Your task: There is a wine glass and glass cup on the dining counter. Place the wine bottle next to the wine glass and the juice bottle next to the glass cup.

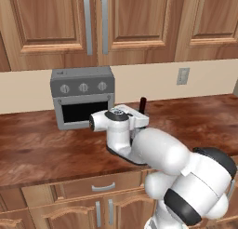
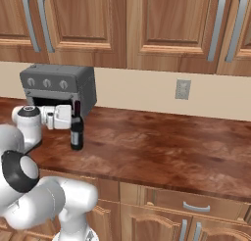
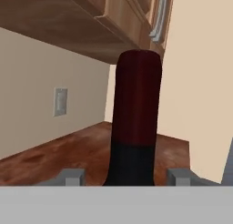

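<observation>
The wine bottle (image 2: 76, 130) stands upright on the wood counter (image 2: 162, 144) just right of the grey toaster oven (image 2: 59, 85). The gripper (image 3: 125, 176) has its 2 fingertips (image 3: 73, 176) spread either side of the neck, apparently not yet touching. This looks like the grasping step; next the fingers must close squarely on the neck before lifting.

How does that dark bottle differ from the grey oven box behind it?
The wine bottle is slim, tall and almost black with a red top; the toaster oven is a wide, boxy grey thing with three knobs. The bottle stands out on the counter in front of the gripper; the oven sits back against the wall. Both rest upright on the same reddish wood counter.
</observation>
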Robot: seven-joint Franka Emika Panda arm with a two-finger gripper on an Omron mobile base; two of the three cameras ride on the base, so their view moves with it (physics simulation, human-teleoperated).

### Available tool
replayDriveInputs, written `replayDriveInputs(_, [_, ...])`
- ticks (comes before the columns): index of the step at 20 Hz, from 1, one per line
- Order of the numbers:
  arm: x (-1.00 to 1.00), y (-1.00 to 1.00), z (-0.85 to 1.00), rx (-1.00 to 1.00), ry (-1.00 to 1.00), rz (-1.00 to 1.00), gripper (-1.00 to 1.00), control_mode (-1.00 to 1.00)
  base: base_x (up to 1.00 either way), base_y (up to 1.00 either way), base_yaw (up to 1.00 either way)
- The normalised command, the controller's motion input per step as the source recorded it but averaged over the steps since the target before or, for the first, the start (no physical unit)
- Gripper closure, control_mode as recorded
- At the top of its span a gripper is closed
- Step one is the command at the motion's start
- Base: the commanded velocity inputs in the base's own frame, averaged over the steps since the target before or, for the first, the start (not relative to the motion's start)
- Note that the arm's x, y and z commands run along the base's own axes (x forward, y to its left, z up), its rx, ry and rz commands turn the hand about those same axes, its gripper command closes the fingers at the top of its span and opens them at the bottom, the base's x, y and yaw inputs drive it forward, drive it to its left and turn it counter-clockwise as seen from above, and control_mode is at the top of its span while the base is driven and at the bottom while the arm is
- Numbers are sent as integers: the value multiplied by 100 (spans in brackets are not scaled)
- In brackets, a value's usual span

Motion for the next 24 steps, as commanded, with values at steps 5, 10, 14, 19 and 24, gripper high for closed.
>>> replayDriveInputs(5, [-37,22,29,0,4,-1,100,-100,0,0,0])
replayDriveInputs(10, [-34,18,22,-5,0,0,100,-100,0,0,0])
replayDriveInputs(14, [-21,11,14,-16,-6,-1,100,-100,0,0,0])
replayDriveInputs(19, [-22,5,10,-17,-16,-2,100,-100,0,0,0])
replayDriveInputs(24, [-15,1,7,-2,-5,-6,100,-100,0,0,0])
